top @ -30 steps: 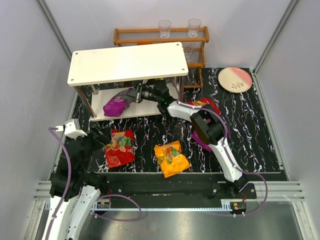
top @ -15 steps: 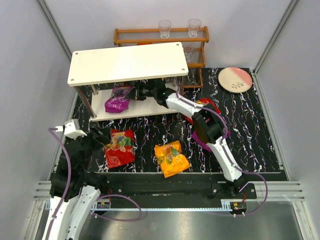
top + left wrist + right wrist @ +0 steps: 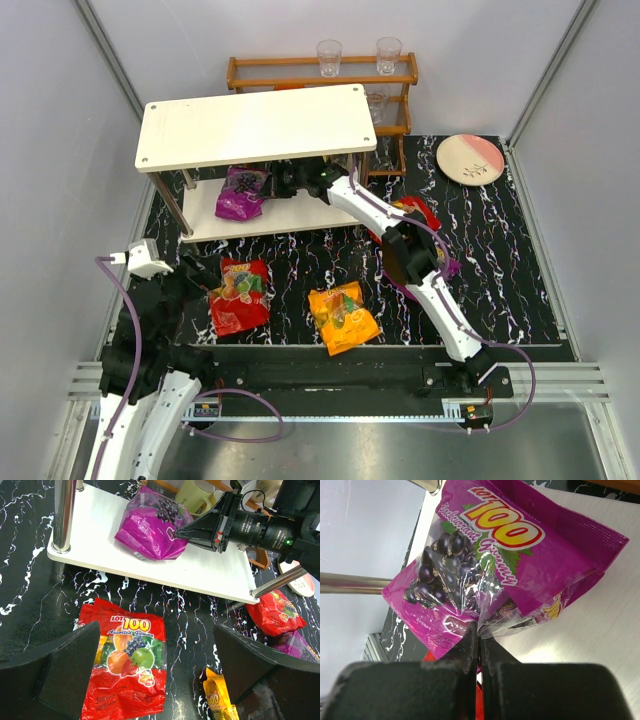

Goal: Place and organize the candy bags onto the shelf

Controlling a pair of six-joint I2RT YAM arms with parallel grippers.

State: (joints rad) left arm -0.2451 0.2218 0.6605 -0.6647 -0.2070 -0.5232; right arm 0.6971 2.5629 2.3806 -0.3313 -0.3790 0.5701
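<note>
The white two-tier shelf (image 3: 255,125) stands at the back left. My right gripper (image 3: 272,186) reaches under its top board and is shut on the edge of a purple candy bag (image 3: 243,190), which lies on the lower board (image 3: 200,570). The right wrist view shows the pinched film of that purple bag (image 3: 505,565) between the closed tips of the right gripper (image 3: 480,635). My left gripper (image 3: 156,645) hangs open above the table, left of a red bag (image 3: 125,665) and an orange bag (image 3: 217,700). Beside the right arm lie a second red bag (image 3: 420,210) and another purple one (image 3: 295,642).
A brown wooden rack (image 3: 320,72) with clear glasses stands behind the shelf. A pink and cream plate (image 3: 469,158) lies at the back right. The shelf's metal legs (image 3: 64,515) stand close to the held bag. Grey walls close in both sides.
The right gripper has lowered the purple bag onto the lower board under the top board. The left arm has stayed put.
</note>
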